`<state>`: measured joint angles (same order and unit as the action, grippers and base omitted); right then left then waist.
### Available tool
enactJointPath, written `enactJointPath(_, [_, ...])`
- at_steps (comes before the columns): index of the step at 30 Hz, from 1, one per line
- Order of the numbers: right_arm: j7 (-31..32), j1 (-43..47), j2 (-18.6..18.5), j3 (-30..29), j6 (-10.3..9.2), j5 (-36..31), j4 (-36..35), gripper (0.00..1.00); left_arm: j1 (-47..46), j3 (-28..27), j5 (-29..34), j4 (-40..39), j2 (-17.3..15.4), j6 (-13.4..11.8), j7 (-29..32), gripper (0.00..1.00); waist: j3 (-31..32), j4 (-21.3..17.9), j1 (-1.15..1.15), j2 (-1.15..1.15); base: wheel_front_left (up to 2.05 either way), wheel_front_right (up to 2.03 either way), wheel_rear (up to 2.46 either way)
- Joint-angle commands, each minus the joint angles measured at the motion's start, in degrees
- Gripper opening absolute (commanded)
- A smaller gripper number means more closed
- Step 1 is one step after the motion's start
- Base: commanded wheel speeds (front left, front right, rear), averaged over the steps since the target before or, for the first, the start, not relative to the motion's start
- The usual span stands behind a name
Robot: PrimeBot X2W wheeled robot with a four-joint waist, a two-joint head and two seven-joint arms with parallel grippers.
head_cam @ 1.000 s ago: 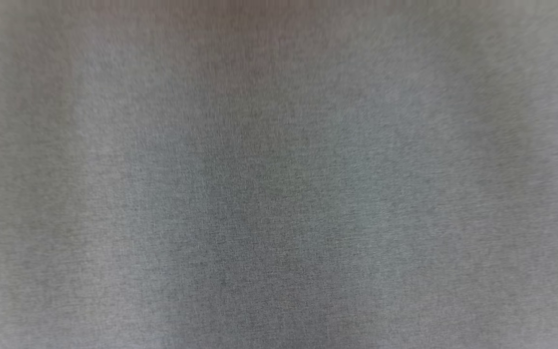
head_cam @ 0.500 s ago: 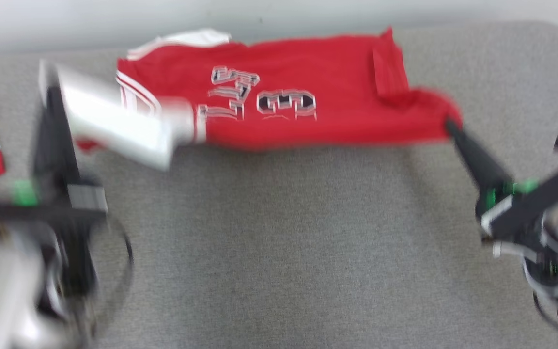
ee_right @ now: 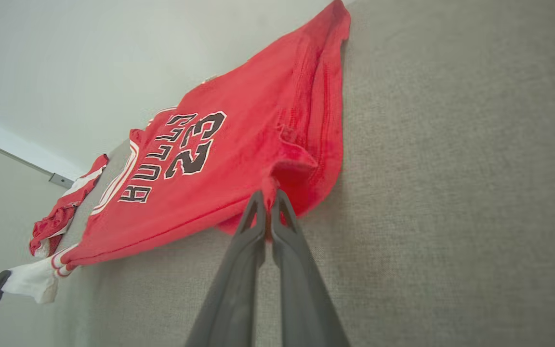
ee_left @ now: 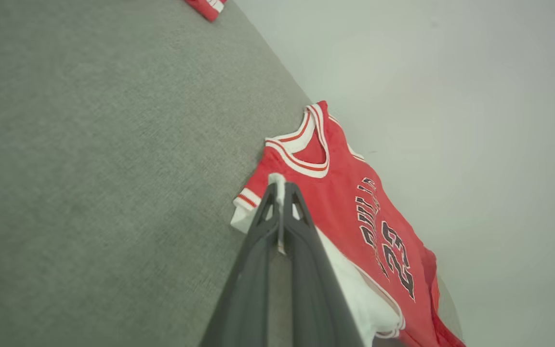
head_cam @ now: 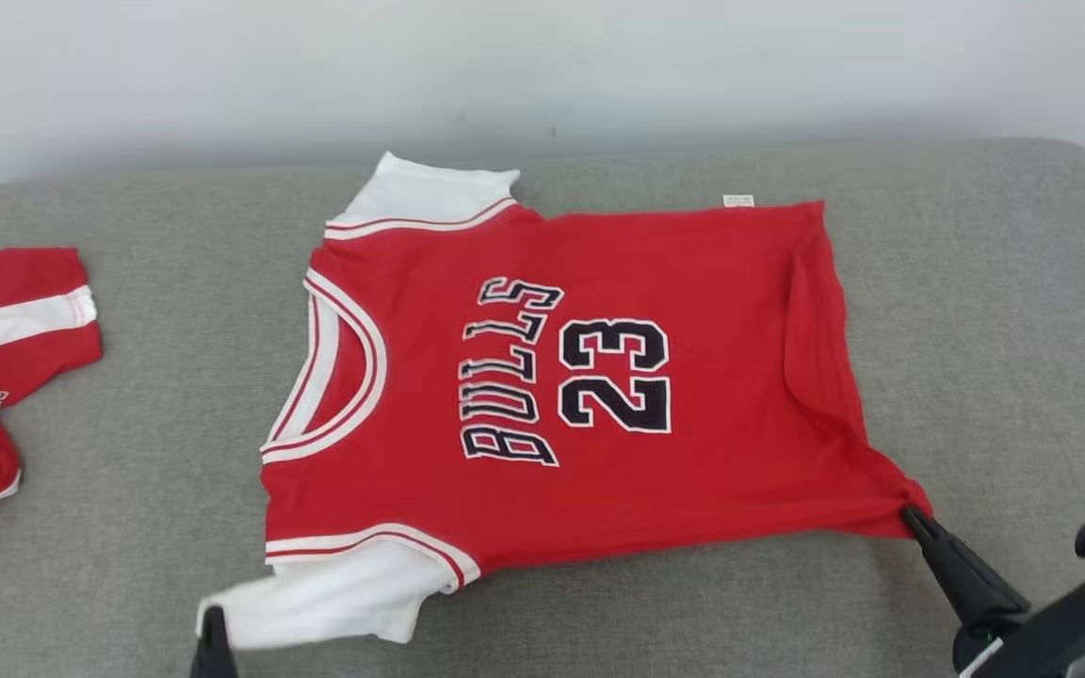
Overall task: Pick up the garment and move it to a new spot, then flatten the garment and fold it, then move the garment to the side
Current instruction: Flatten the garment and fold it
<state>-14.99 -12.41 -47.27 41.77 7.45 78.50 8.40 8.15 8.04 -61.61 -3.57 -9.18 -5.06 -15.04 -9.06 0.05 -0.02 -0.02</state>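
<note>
The garment is a red jersey with white sleeves and "BULLS 23" in black. It lies spread on the grey cushioned surface, collar toward the left. My left gripper is at the bottom edge of the head view, shut on the near white sleeve. The left wrist view shows white cloth pinched between the tips of the left gripper. My right gripper is shut on the near red hem corner, and the right wrist view shows the right gripper with red cloth bunched at its tips.
A second red and white garment lies crumpled at the far left of the surface. A pale wall rises just behind the back edge. Bare grey fabric runs along the front and at the right.
The head camera has swung up from bare grey fabric to the jersey. The jersey now lies flat and sharp in view, with both grippers still pinching its near corners.
</note>
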Motion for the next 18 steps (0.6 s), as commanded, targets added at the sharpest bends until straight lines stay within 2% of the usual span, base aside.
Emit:
enactJointPath(1, [-0.29,1.6,0.95,-1.4,0.04,-0.08,0.26,0.0,1.15,-0.4,0.06,0.82,0.14,0.37,-0.13,0.0,0.82,0.92,0.02,0.02,0.0,0.0,0.0])
enactJointPath(5, [-0.21,8.5,3.46,-5.79,0.04,-1.28,0.85,0.0,3.33,0.88,1.55,5.67,1.56,1.97,-0.14,0.0,0.69,1.41,0.02,0.02,0.0,0.0,0.0])
enactJointPath(9, [-0.22,12.88,3.9,-7.46,0.04,-2.25,0.48,0.0,4.02,-0.26,2.63,8.09,2.51,2.95,-0.14,0.0,0.17,1.42,0.02,0.02,0.0,0.0,0.0])
enactJointPath(18, [-0.21,17.03,5.91,-10.33,0.04,-1.42,-0.94,0.0,3.6,-1.83,4.46,9.87,1.5,4.67,-0.15,0.0,0.83,0.24,0.02,0.02,0.0,0.0,0.0])
